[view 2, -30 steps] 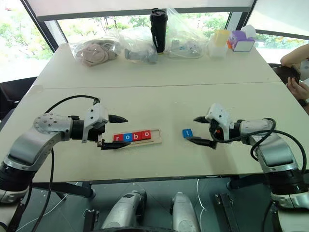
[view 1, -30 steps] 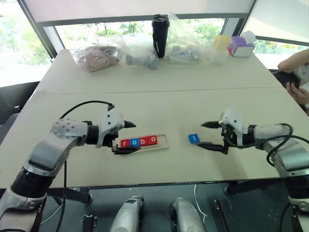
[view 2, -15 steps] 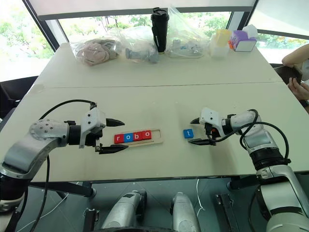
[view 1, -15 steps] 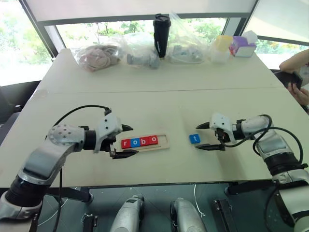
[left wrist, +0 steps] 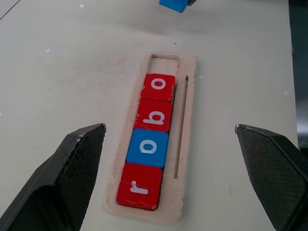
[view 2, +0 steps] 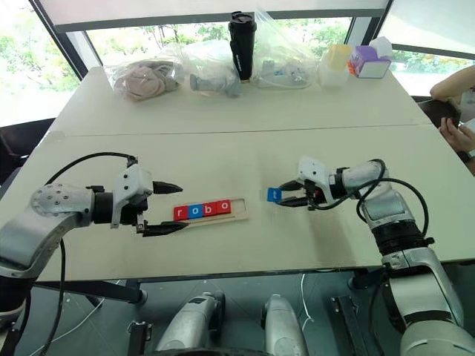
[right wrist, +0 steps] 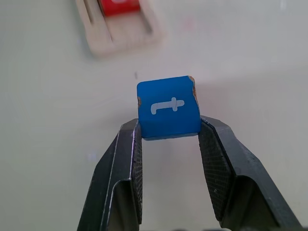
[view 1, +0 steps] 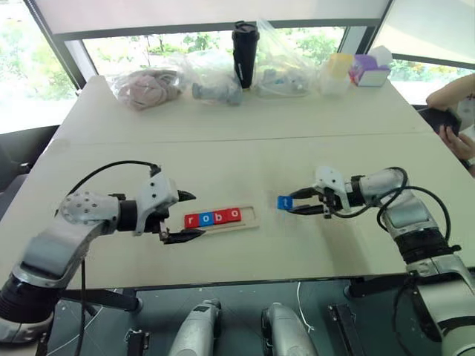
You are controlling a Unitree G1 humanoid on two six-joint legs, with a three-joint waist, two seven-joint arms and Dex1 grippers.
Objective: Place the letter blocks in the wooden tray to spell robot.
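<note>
Two silver-grey metal arms with rounded, perforated joint housings, black collars and looped black cables. Each white wrist block carries a gripper, left and right, with two black, mesh-textured fingers.

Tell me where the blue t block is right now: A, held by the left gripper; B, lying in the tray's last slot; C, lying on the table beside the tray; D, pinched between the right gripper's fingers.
D: the right wrist view shows the blue t block clamped between the right gripper fingers, while the wooden tray holds only r, o, b, o.
</note>
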